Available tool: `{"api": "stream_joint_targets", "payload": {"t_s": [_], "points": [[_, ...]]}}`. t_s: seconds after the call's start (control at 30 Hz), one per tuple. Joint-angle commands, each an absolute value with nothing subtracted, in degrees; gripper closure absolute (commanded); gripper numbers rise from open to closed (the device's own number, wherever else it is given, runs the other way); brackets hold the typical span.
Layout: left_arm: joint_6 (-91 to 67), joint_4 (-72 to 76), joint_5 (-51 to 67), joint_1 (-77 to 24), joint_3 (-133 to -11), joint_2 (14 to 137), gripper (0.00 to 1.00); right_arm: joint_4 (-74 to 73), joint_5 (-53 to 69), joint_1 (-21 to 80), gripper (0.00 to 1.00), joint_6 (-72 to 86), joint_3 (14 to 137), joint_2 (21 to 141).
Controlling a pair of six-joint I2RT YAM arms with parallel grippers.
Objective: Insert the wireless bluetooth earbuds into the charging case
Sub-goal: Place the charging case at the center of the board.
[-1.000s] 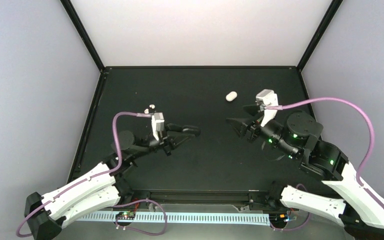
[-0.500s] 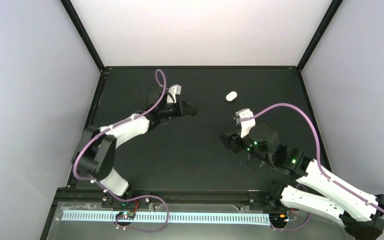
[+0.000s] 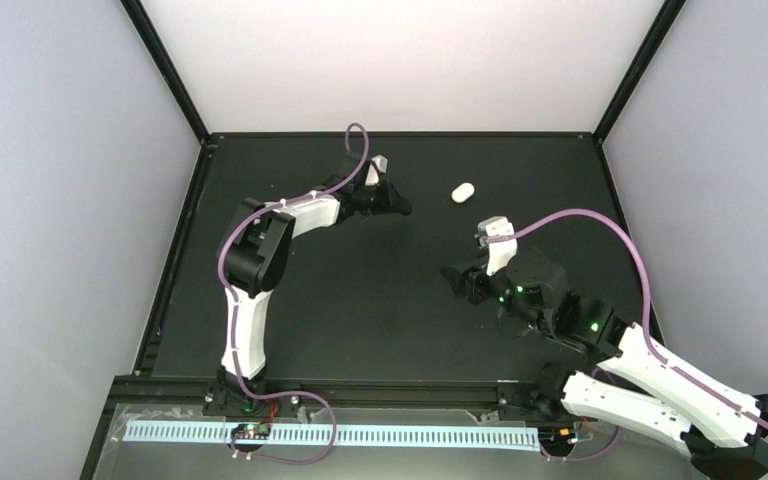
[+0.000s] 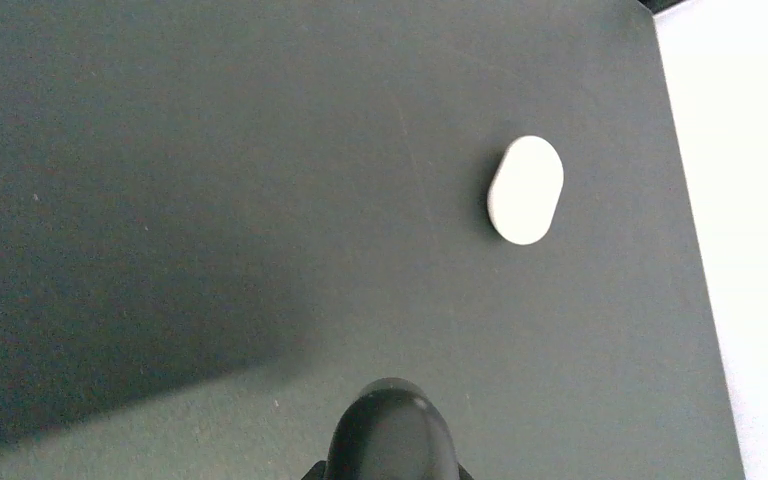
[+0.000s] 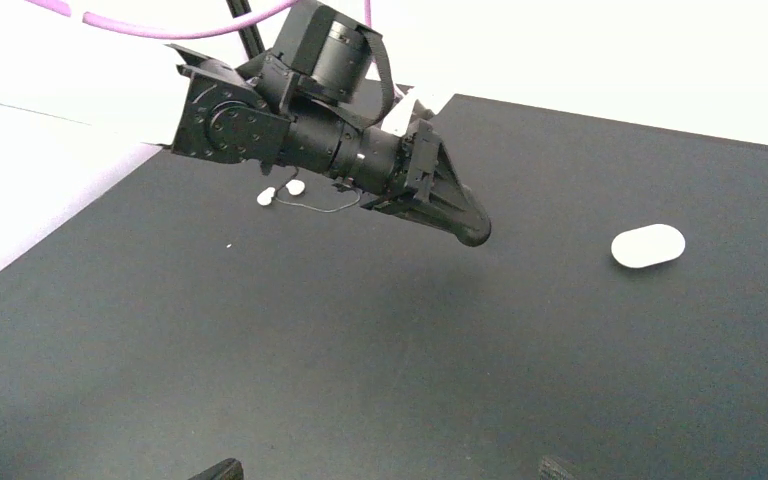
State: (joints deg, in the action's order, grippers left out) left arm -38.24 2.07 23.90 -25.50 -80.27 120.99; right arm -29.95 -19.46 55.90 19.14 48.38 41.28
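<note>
The white oval case [image 3: 462, 191] lies flat on the black tabletop [image 3: 380, 310], toward the far side and right of centre, with nothing touching it; whether its lid is open or closed cannot be told from any view. The left arm [image 3: 305, 210] is stretched out over the far half of the tabletop, and the left tool [image 3: 400, 207] at its end points toward the case, near it but clearly apart. In the right wrist view the left tool's two fingers meet in one dark tip above the surface, clenched with nothing seen between them. The left wrist view agrees, showing a single rounded dark tip at the bottom edge with the case ahead of it and to the right. The two earbuds [image 5: 265, 198] lie just beside each other on the tabletop, seen in the right wrist view below and beyond the left arm's wrist section. The overhead view does not show them, the arm being in front. They are well apart from the case, and neither tool touches them. The right tool [image 3: 460, 282] is near the middle of the tabletop, on the near side of the case and well apart from it. Its own camera shows only the two fingertips [image 5: 218, 468] at the bottom edge, spread wide, released and empty
</note>
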Motion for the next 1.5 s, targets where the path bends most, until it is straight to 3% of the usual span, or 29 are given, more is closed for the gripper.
{"api": "stream_joint_targets", "payload": {"t_s": [0.0, 0.27, 0.6, 1.07, 1.27, 1.4, 1.43, 1.47], "points": [[-39.07, -3.61, 21.27, -25.5, -86.42, 124.46, 0.98, -29.42, -21.38, 55.82, 0.24, 17.68, 48.21, 40.57], [-38.35, -6.38, 19.6, -26.26, -87.88, 127.14, 0.89, -30.26, -20.83, 55.81, 0.23, 16.04, 50.91, 41.74], [-36.08, -8.42, 17.88, -26.11, -86.79, 126.11, 0.59, -31.62, -20.63, 55.81, 0.22, 14.75, 54.57, 41.62], [-33.84, -7.56, 15.5, -24.05, -77.96, 118.3, 0.47, -32.3, -20.71, 55.81, 0.22, 13.88, 56.85, 43.59], [-31.91, -9.39, 14.3, -23.2, -75.93, 114.48, 0.37, -31.35, -20.19, 55.81, 0.21, 14.48, 58.56, 46.11], [-29.76, -12.47, 9.64, -21.73, -72.63, 105.67, 0.15, -27.7, -22.59, 54.93, 0.21, 15.52, 61.62, 51.94], [-28.94, -13.5, 8.47, -21.3, -71.42, 102.75, 0.05, -27.15, -21.71, 52.88, 0.21, 16.72, 63.21, 54.28], [-28.13, -14.33, 7.39, -20.94, -70.07, 99.43, 0.02, -26.09, -19.49, 49.93, 0.21, 18.74, 64.33, 56.27]]}}
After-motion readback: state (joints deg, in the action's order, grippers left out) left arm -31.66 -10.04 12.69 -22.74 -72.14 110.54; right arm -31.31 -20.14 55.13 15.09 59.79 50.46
